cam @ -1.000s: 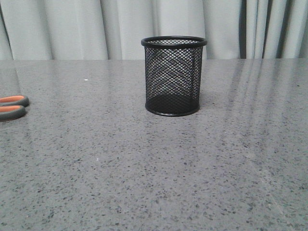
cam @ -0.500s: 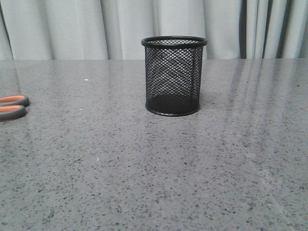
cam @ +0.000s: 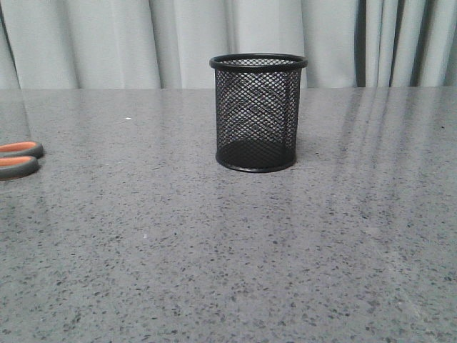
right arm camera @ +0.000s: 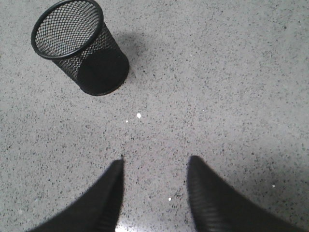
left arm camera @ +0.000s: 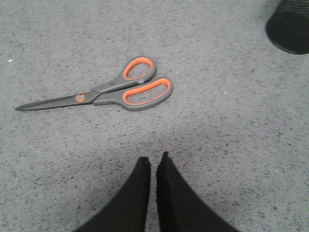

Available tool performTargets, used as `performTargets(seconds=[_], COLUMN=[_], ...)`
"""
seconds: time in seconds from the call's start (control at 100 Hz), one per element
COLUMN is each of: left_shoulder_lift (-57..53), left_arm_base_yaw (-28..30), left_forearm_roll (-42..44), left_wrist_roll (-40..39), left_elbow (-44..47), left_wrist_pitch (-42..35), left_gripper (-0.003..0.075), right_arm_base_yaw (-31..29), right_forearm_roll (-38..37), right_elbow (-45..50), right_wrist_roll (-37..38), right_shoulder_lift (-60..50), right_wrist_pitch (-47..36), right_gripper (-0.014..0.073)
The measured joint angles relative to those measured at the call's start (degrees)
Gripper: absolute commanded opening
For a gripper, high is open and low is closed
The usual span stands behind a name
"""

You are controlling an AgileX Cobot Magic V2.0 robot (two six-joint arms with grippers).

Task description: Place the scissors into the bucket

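The scissors [left arm camera: 104, 94] lie flat and closed on the grey speckled table; only their orange-lined grey handles [cam: 18, 158] show at the left edge of the front view. My left gripper [left arm camera: 153, 162] is shut and empty above the table, a short way from the handle loops. The bucket [cam: 258, 112], a black wire-mesh cup, stands upright in the middle far part of the table. It also shows in the right wrist view [right arm camera: 79, 46], and its base shows in the left wrist view [left arm camera: 289, 26]. My right gripper [right arm camera: 154, 162] is open and empty, apart from the bucket.
The grey speckled table [cam: 228, 250] stretches wide around the bucket. A pale curtain [cam: 107, 43] hangs behind the table's far edge. Small white specks [right arm camera: 138, 115] lie on the table between the right gripper and the bucket.
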Motion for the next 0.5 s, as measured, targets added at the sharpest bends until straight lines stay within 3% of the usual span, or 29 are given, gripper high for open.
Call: performTargets(seconds=[0.21, 0.5], left_shoulder_lift=[0.0, 2.2], left_arm_base_yaw=[0.0, 0.0], left_forearm_roll=[-2.2, -2.4], left_wrist_roll=[2.7, 4.5], left_elbow=[-0.6, -1.7], left_wrist_pitch=[1.2, 3.4], left_gripper=[0.0344, 0.0357], right_arm_base_yaw=[0.0, 0.0], right_forearm_roll=[0.0, 0.0], right_elbow=[0.0, 0.0], right_wrist_roll=[-0.1, -0.1], right_shoulder_lift=[0.0, 0.0], right_wrist_pitch=[1.0, 1.1], right_gripper=[0.0380, 0.0380])
